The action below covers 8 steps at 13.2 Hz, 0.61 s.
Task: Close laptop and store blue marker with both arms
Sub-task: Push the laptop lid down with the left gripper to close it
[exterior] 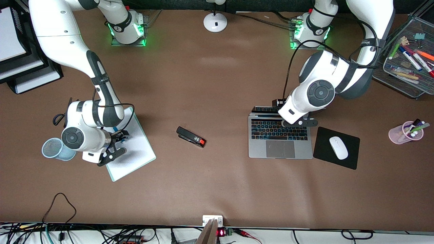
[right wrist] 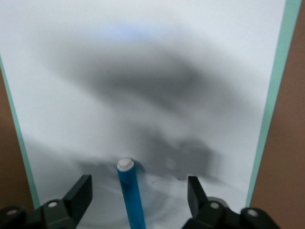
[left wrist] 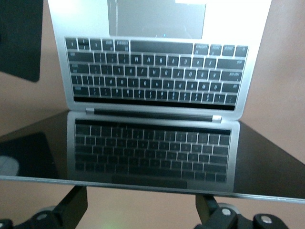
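Left gripper (left wrist: 143,212), fingers spread, hovers at the top edge of the slim silver-grey laptop's (exterior: 280,139) raised screen, beside the black mouse pad (exterior: 322,144). Right gripper (right wrist: 138,200), also spread, straddles the short light-blue marker (right wrist: 130,195) lying on the white teal-edged board (exterior: 137,149).

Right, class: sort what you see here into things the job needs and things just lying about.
Needed: laptop, open; blue marker on the whiteboard; left pincer at the screen's edge; right pincer open around the marker.

Lying about: stapler, mouse, mouse pad, pink pen cup, blue mesh cup.
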Available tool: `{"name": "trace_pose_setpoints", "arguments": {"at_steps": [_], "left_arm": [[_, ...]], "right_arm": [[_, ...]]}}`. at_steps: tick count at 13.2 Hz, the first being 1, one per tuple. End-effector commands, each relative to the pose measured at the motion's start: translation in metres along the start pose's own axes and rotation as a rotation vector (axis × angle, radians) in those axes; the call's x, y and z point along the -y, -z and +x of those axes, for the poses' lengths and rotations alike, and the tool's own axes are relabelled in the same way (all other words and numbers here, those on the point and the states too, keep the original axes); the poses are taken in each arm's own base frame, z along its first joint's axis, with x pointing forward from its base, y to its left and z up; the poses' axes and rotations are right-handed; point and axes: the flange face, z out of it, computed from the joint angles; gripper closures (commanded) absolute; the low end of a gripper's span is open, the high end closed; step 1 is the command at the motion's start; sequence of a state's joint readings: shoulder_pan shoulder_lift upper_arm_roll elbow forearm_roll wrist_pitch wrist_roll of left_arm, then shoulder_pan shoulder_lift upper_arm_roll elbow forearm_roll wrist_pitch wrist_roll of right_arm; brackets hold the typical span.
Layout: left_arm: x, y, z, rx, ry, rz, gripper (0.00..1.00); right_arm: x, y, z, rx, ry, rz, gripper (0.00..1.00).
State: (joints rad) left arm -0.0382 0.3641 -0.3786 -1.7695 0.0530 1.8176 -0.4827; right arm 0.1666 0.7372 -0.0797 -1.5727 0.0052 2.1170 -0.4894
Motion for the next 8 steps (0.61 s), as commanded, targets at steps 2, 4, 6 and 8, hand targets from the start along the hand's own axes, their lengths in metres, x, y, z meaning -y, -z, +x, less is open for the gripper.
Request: {"name": "trace_pose_setpoints", "arguments": {"at_steps": [2, 4, 6, 8], "left_arm": [[-0.003, 0.006, 0.019, -0.035, -0.02, 0.006, 0.0], [-0.003, 0.006, 0.028, -0.037, -0.016, -0.004, 0.0], [-0.005, 0.008, 0.035, -0.051, -0.016, -0.019, 0.0], [-0.006, 0.004, 0.041, -0.061, -0.014, -0.03, 0.0]], "right_arm": [[-0.009, -0.004, -0.005, -0.003, 0.06, 0.013, 0.28], [-0.008, -0.005, -0.004, -0.006, 0.061, 0.012, 0.36], [-0.008, -0.005, -0.005, -0.005, 0.057, 0.014, 0.41], [-0.008, -0.009, -0.005, -0.011, 0.056, 0.012, 0.43]]}}
